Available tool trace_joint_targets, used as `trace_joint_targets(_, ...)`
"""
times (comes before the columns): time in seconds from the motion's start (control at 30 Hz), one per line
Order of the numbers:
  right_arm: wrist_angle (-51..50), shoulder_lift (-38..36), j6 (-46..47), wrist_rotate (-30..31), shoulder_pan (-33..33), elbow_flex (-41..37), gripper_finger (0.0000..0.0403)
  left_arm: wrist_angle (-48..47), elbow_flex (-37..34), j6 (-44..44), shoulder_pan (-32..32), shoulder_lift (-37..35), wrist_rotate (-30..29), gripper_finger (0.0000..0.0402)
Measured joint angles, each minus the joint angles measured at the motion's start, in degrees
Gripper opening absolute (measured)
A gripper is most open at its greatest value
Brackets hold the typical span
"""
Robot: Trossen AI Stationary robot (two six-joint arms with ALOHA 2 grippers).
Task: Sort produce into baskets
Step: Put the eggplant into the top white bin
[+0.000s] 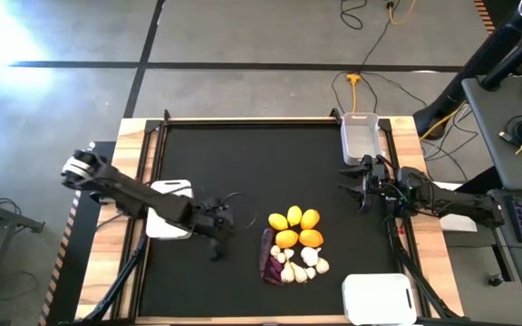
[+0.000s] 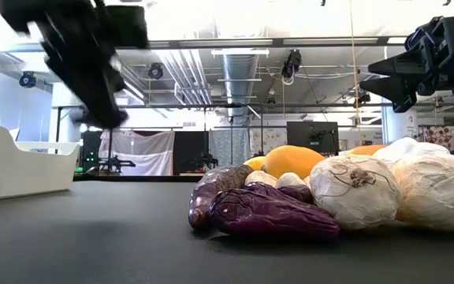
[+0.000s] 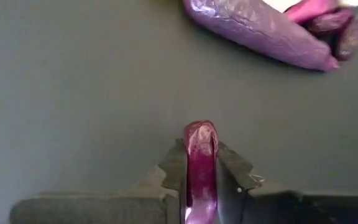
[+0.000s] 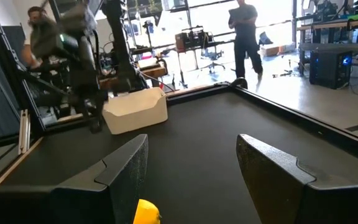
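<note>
The produce lies in a pile (image 1: 294, 244) on the black table: yellow-orange citrus fruits (image 1: 297, 226), whitish bulbs (image 1: 308, 263) and dark purple vegetables (image 1: 268, 263). My left gripper (image 1: 216, 225) is to the left of the pile, next to the left white basket (image 1: 170, 208). It is shut on one purple vegetable (image 3: 201, 162). My right gripper (image 1: 365, 186) hangs open and empty to the right of the pile, near the far basket (image 1: 361, 136). A third basket (image 1: 379, 299) stands at the near right. My left gripper pinches the purple vegetable between its two fingers, one on each long side (image 3: 199, 177). The fingers lie along it, and its rounded end (image 3: 201, 134) sticks out past the fingertips. In the low view the gripper (image 2: 101, 110) is well above the table.
A raised frame (image 1: 243, 120) runs round the table. There is bare black surface (image 1: 216, 163) left of and behind the pile. A yellow fruit (image 4: 146, 213) shows low between my right fingers. A person (image 4: 244, 31) stands in the room beyond the table.
</note>
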Motion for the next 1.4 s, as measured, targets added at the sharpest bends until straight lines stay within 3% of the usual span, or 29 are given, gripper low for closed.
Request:
trace_joint_targets(0.13,0.02,0.0,0.0,0.0,-0.01,0.0,0.0238,-15.2,1.54,-8.41,-1.1,-6.37,-3.85,0.0039)
trace_joint_targets(0.33,0.02,0.0,-0.01,0.0,0.0,0.0,0.0238,-31.01,-2.73,-23.48,-1.07,-11.75,-8.32,0.0042)
trace_joint_targets(0.67,0.0,-0.01,0.0,0.0,0.0,0.0,0.0238,-30.1,-14.44,-38.54,3.61,-11.06,-8.86,0.0043)
trace_joint_targets(1.17,0.0,0.0,0.0,0.0,0.0,-0.02,0.0238,-20.84,-20.93,-33.04,10.85,-8.65,-4.22,0.0047)
trace_joint_targets(1.4,0.0,0.0,-0.02,0.0,0.0,0.0,0.0238,-22.06,-19.66,-33.41,11.12,-8.69,-3.83,0.0096)
